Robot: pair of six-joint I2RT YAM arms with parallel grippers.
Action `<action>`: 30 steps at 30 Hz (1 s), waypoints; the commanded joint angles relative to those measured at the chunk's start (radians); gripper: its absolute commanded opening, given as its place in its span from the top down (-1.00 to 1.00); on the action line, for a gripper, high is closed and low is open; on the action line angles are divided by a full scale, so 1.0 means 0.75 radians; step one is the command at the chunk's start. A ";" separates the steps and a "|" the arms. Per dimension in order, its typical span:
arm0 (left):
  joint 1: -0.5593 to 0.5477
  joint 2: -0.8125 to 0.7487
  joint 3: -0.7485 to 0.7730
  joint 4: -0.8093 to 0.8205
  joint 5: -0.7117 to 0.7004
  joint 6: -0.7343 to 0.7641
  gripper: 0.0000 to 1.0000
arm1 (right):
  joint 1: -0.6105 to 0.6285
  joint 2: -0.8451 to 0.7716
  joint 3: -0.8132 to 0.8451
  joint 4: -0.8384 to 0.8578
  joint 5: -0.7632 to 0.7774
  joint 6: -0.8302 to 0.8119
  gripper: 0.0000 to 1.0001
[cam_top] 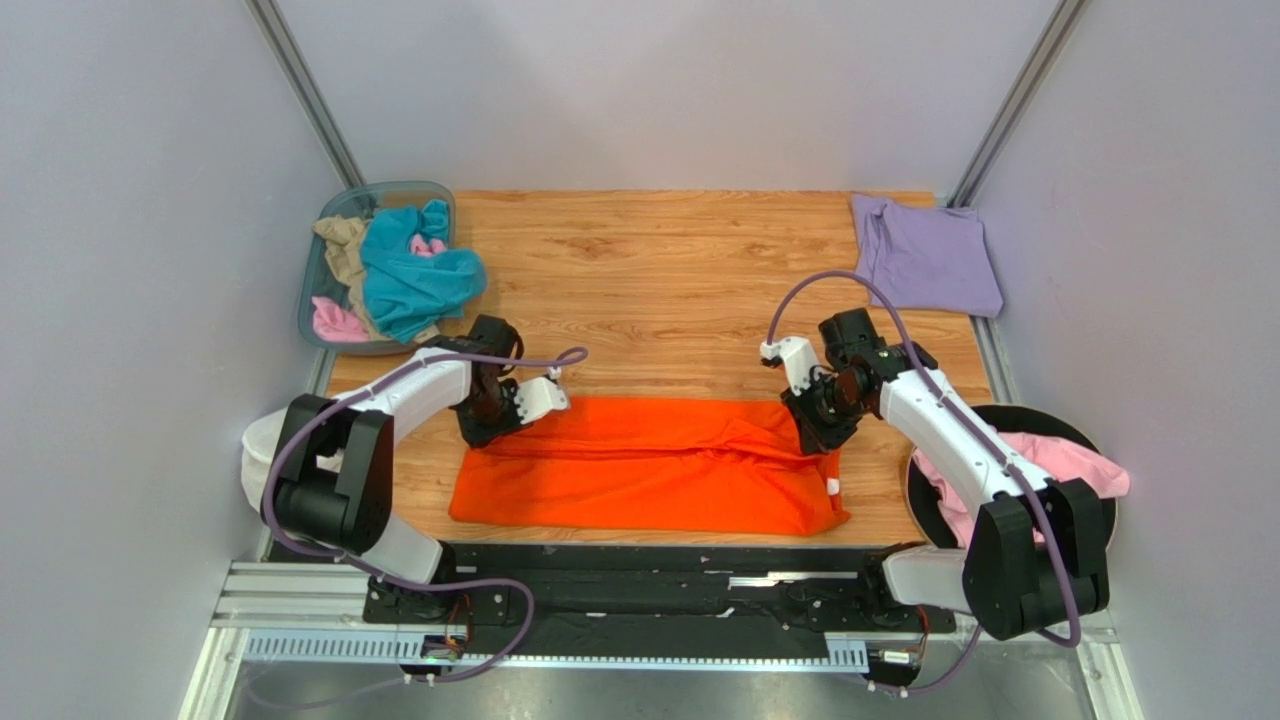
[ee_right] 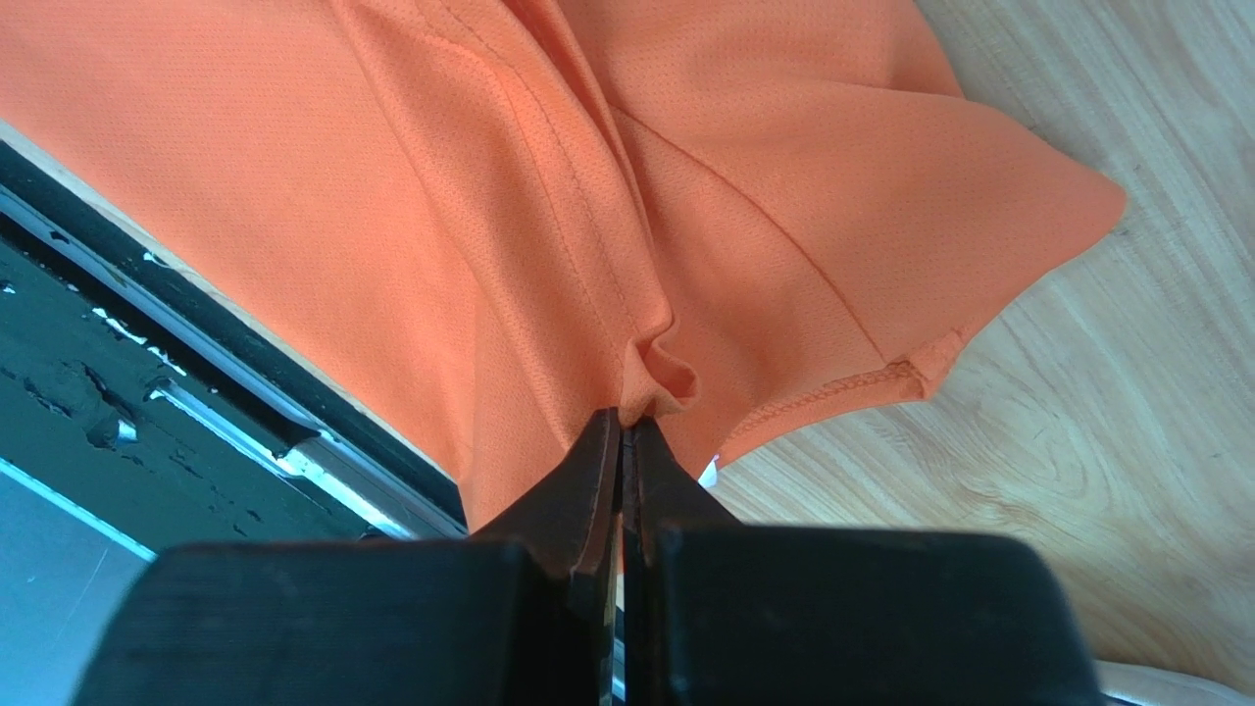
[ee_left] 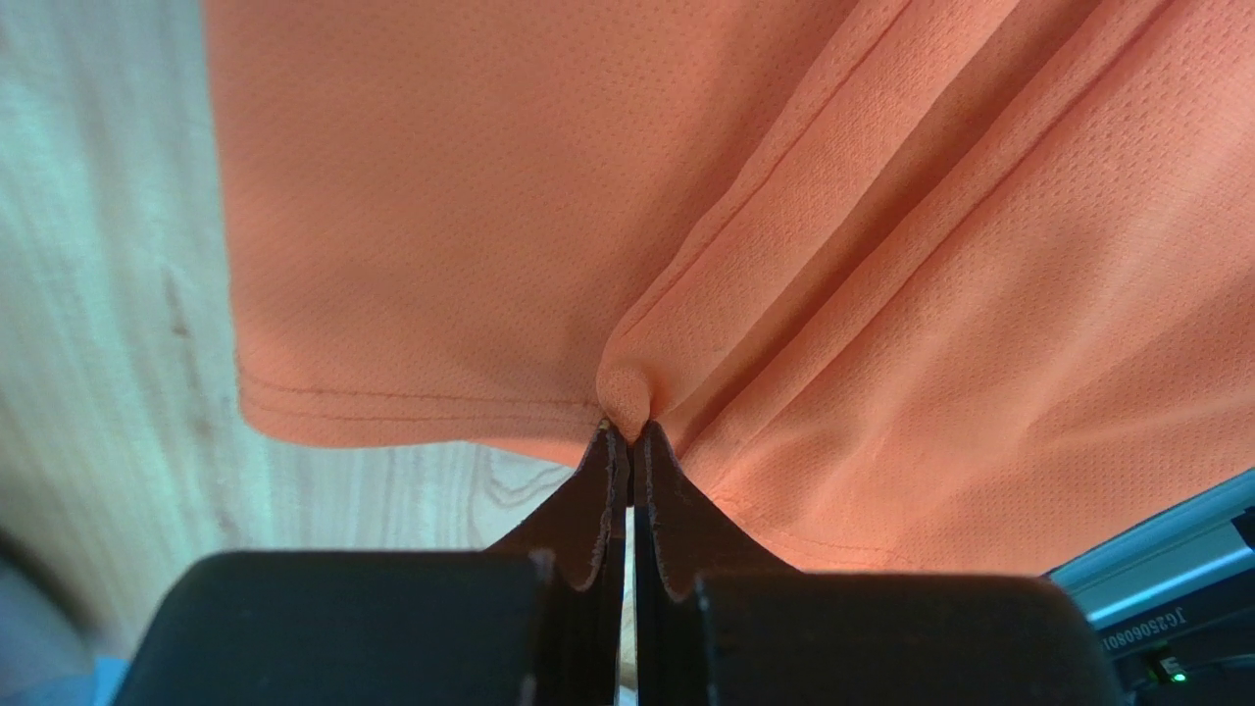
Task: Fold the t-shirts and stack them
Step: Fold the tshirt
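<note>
Spread t-shirt near-centre on table

The whole table is viewed from high above its near edge, facing down toward the far side. The wrist views are taken very close on the orange t-shirt, at its left and right ends; that shirt is shared by all three views.

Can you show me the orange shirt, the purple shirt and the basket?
orange shirt [cam_top: 646, 480], top view, middle of the cloth
purple shirt [cam_top: 924, 255], top view, its middle
basket [cam_top: 388, 188], top view, far rim
</note>
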 commanded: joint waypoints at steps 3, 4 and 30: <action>-0.016 0.016 -0.037 -0.034 0.010 -0.032 0.94 | 0.009 0.020 -0.044 0.060 0.051 -0.042 1.00; -0.016 0.016 -0.041 -0.034 0.008 -0.030 0.91 | 0.009 0.030 -0.046 0.064 0.055 -0.048 1.00; -0.019 0.018 0.030 -0.028 -0.048 -0.065 -0.99 | 0.148 -0.027 -0.054 -0.053 0.139 -0.167 1.00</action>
